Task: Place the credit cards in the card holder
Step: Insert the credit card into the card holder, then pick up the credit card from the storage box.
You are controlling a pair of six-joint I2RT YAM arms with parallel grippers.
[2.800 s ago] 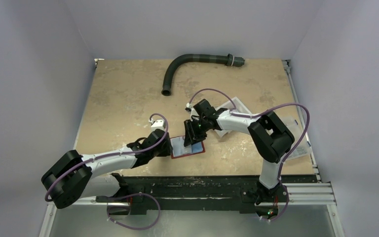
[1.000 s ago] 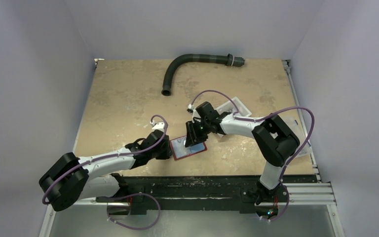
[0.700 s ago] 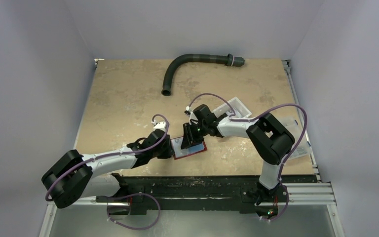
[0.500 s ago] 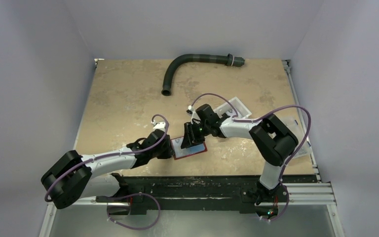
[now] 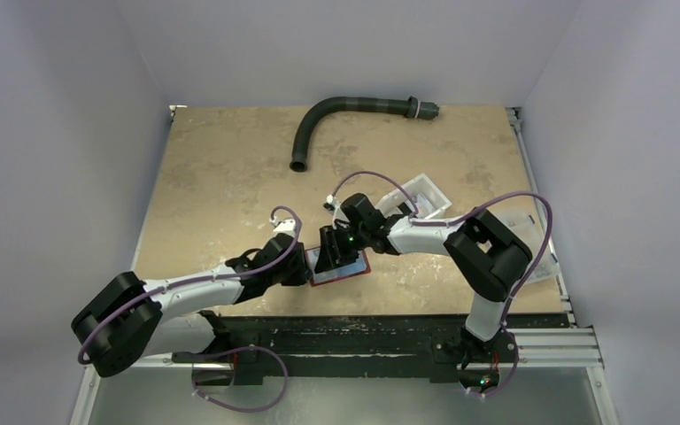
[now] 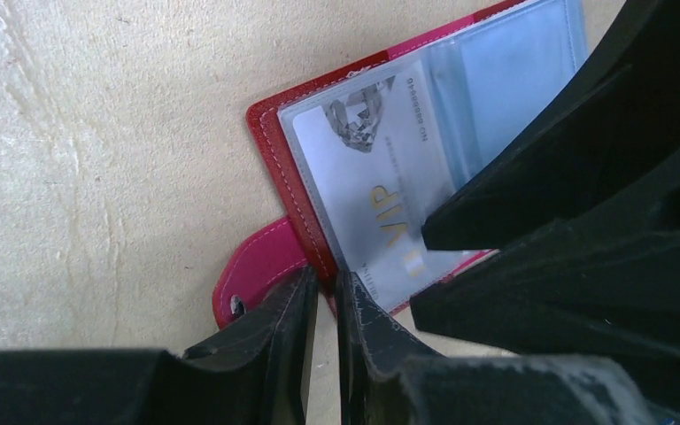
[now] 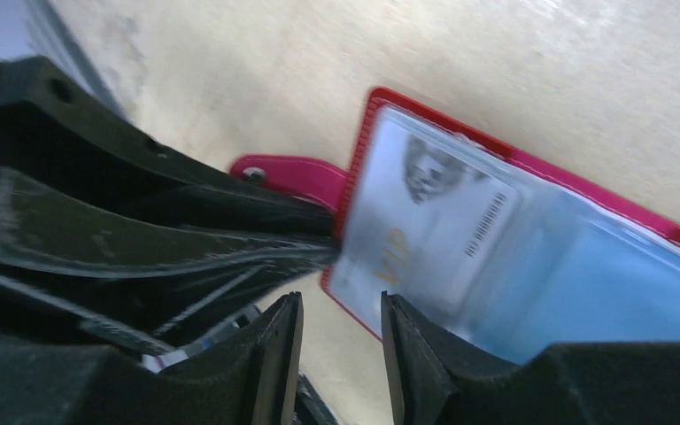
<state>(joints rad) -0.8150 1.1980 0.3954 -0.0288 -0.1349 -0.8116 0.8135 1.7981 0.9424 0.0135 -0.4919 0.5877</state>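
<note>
Red card holder [image 6: 276, 164] beneath right hand [image 7: 341, 305]

Your left arm [image 5: 197, 285] reaches forward, low and sharply bent at the elbow. The left hand [image 6: 323, 285] has its fingers almost together, nipped on the edge of the card holder [image 6: 270, 146] (only a sliver of gap shows). Your right arm [image 5: 418, 232] bends sharply at the elbow and runs across toward the left hand. The right hand [image 7: 341, 310] tilts downward, its fingers parted with nothing gripped between them and its tips just ahead of the left hand's fingertips.
</note>
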